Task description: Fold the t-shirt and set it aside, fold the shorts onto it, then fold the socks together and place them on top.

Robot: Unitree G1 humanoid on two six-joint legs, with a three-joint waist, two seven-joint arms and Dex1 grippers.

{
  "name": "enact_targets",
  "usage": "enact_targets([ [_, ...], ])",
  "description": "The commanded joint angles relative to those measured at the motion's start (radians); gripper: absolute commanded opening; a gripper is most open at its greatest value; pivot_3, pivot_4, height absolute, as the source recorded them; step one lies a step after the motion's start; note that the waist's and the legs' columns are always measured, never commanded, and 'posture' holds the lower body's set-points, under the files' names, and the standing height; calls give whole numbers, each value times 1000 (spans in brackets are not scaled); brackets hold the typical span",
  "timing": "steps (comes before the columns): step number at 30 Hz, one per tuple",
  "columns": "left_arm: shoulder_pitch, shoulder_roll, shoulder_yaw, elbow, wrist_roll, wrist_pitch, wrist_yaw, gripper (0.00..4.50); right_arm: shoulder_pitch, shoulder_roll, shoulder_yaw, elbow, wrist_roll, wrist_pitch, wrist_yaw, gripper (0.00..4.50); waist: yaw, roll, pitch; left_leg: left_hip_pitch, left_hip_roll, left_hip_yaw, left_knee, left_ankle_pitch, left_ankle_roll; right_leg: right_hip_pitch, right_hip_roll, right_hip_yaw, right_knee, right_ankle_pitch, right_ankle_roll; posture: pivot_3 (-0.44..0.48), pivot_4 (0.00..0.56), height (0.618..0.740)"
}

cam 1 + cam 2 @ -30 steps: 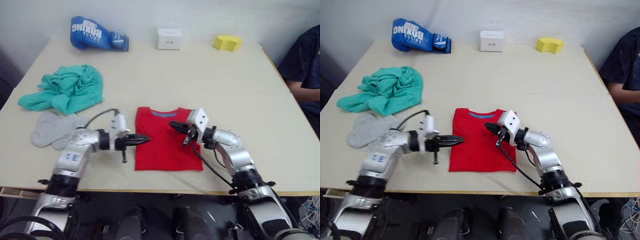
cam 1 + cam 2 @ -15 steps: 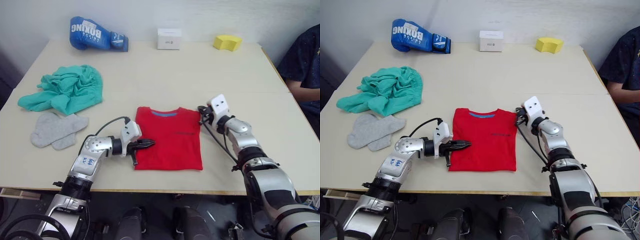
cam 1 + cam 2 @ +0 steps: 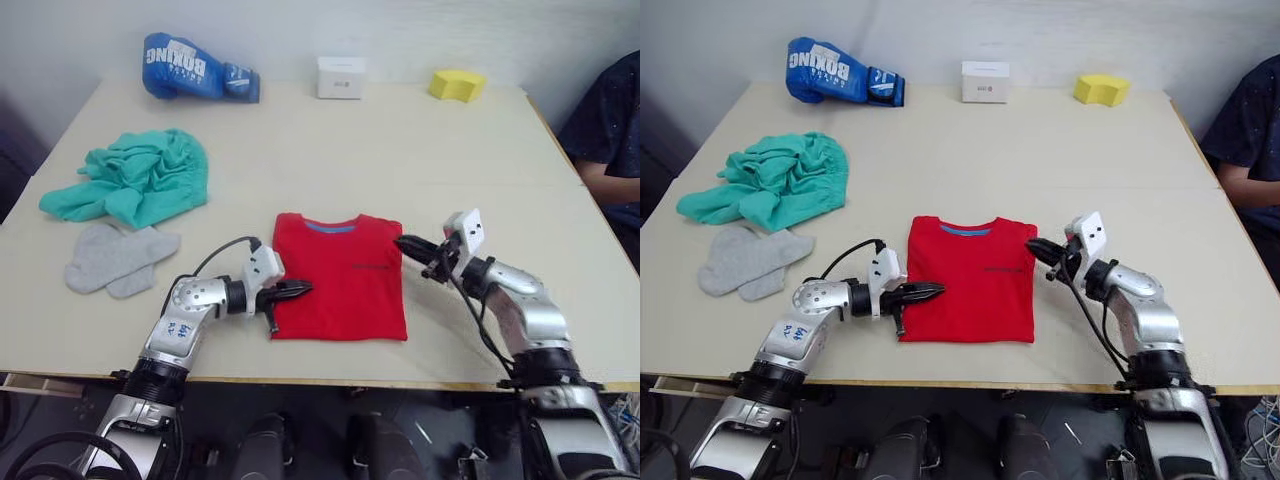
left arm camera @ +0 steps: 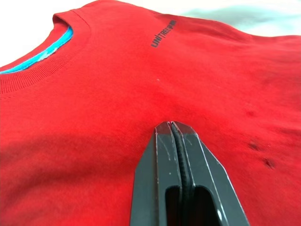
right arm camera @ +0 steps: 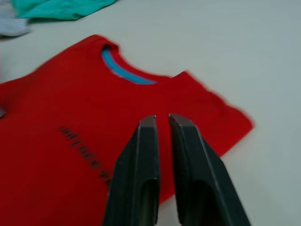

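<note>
The table point(image 3: 480, 170) came first, a broad pale matte top. The t-shirt point(image 3: 338, 290) lay at six o'clock on it, bright red soft jersey with its sleeves tucked under into a neat near-rectangle, blue neckband toward twelve and small dark print on the chest. By my reading, the shirt fold was still the step in hand, with one more fold likely to come.

The shorts point(image 3: 135, 177) sat up at ten o'clock, teal cloth in a crumpled heap with a gathered waistband, well apart from the shirt. The socks point(image 3: 118, 259) lay at about eight o'clock, two small grey knitted shapes overlapping, flat.

The left gripper point(image 3: 296, 290) rested at the shirt's nine o'clock edge, near the hem corner, fingers pressed together on the cloth, nothing pinched that I could see. The right gripper point(image 3: 408, 243) hovered just off the three o'clock edge by the shoulder, its fingers parted by a narrow gap, holding nothing.

Next move, I judged: both needed to pinch an edge together and carry it over evenly, since soft jersey sags and creases.

A blue boxing glove point(image 3: 198, 70), a white box point(image 3: 340, 77) and a yellow block point(image 3: 457, 85) lined the far edge.
</note>
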Motion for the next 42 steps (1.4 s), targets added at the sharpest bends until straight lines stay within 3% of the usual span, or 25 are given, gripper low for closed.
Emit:
enact_targets([
  [1,16,8,-10,-2,8,-30,-24,0,-18,-161,-58,-189,207,464,29,1619,1,0,0,0,0,0,0,-1,2,0,0,0,0,0,0,0,150,740],
  [4,14,13,-7,7,8,-39,-31,0,-77,-245,-80,-153,305,745,32,2750,0,0,0,0,1,-1,-1,-2,2,0,0,-1,-2,0,-1,0,150,740],
  [9,12,12,-12,28,20,-61,-34,0,-169,-233,-18,-24,294,892,25,4437,-3,0,0,0,1,-1,-2,-2,2,0,0,-2,-2,0,-2,0,150,740],
  [20,23,11,-4,17,19,-95,-21,0,-284,-55,90,165,216,920,-24,4437,-4,-1,-2,0,1,0,-1,-1,2,0,1,-2,-1,0,-1,0,150,740],
  [33,37,-1,-6,6,19,-97,-4,0,-358,76,61,277,198,986,-36,4437,-8,-2,-4,1,2,0,-2,-1,1,0,2,-2,-1,0,-1,0,150,740],
  [36,39,2,-4,3,19,-97,0,0,-359,85,59,272,185,981,-55,3858,-7,-2,-4,1,2,0,-2,-2,1,0,2,-2,-1,0,-1,0,150,740],
  [42,35,6,2,10,19,-100,1,0,-347,78,33,243,162,968,-99,1753,-6,-2,-4,0,2,0,-2,-2,1,-1,2,-2,-1,0,-1,0,150,740],
])
